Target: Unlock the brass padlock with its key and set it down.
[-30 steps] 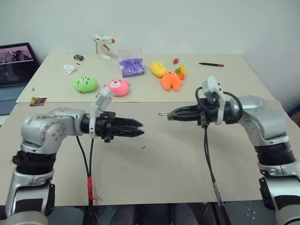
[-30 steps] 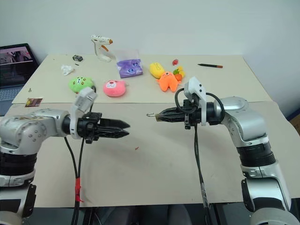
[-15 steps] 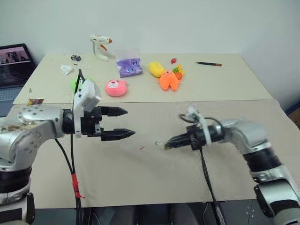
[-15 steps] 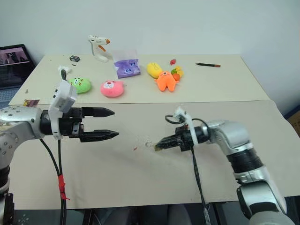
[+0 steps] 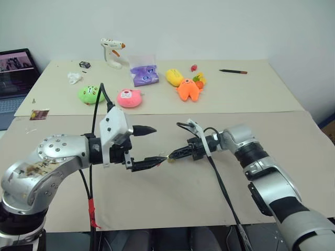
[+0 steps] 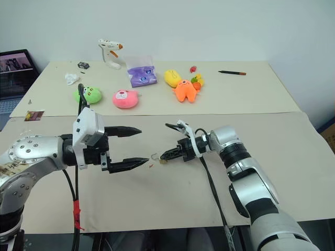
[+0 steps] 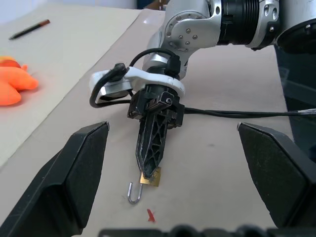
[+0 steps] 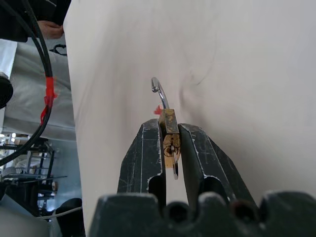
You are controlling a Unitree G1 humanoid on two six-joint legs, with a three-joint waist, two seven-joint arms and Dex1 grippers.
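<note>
Since one second ago, the right pincer [image 6: 163, 158] has come down from the air to just above the tan cardboard-covered worktop [image 6: 172, 198] and has moved toward the left one, and the left pincer [image 6: 133, 148] has gone from almost closed to wide open. Now the two black fingers of the left pincer stand far apart, one above the other in the head views, with nothing between them. The right pincer is narrow and grips the small yellow-gold brass padlock [image 8: 170, 136] by its body, between the fingertips [image 8: 148, 143]. The thin silver shackle [image 8: 159, 91] of the padlock stands open like a hook and points away from the pincer, toward the left arm. The padlock hangs close over the worktop, just beside the lower finger of the left pincer; I cannot tell if it touches the surface. A tiny red speck [image 7: 150, 215] lies on the worktop near it. The thin silvery key I cannot make out with certainty.

Farther back lie a green round plush toy [image 5: 90, 94], a pink round plush toy [image 5: 129, 98], an orange plush figure [image 5: 188, 89], a yellow plush piece [image 5: 175, 77] and a purple plastic bag [image 5: 145, 75]. At the far edge are a white glue gun [image 5: 113, 51] and a dark pencil [image 5: 233, 71].
</note>
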